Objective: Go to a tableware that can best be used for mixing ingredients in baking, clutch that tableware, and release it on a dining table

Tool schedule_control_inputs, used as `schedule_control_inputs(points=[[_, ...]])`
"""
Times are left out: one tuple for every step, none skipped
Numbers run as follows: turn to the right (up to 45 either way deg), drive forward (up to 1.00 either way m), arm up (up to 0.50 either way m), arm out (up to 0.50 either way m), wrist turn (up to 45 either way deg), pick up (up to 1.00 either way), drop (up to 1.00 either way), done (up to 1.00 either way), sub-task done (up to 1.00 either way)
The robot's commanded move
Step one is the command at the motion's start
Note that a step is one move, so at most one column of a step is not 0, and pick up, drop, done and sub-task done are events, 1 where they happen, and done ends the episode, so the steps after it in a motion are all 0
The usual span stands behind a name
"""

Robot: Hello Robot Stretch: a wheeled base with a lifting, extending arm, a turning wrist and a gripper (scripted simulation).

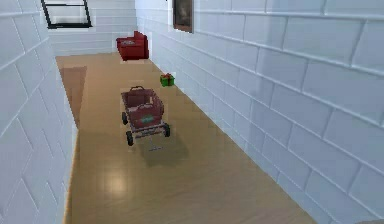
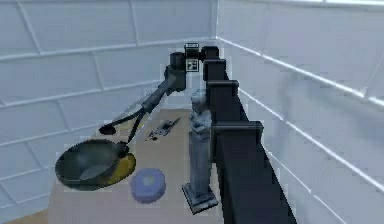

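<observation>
Forward view: one red cart point(image 1: 146, 112), one armchair point(image 1: 131, 46), one green box point(image 1: 167, 79); arm side view: one dark bowl point(image 2: 78, 160), one blue dish point(image 2: 149, 185), one statue point(image 2: 200, 145), and the gripper point(image 2: 118, 125), whose hold cannot be told.

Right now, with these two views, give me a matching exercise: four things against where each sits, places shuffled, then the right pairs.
Things:
1. wagon
2. armchair
3. statue
4. blue dish

Places:
A. far end of the hallway
B. on the tabletop, between the dark bowl and the statue
C. middle of the hallway floor
D. upright on the tabletop, next to the arm

Pairs: 1-C, 2-A, 3-D, 4-B
</observation>
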Motion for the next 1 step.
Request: schedule_control_inputs(points=[[0.0,0.0,0.0,0.0,45.0,0.0,0.0,0.0,0.0]])
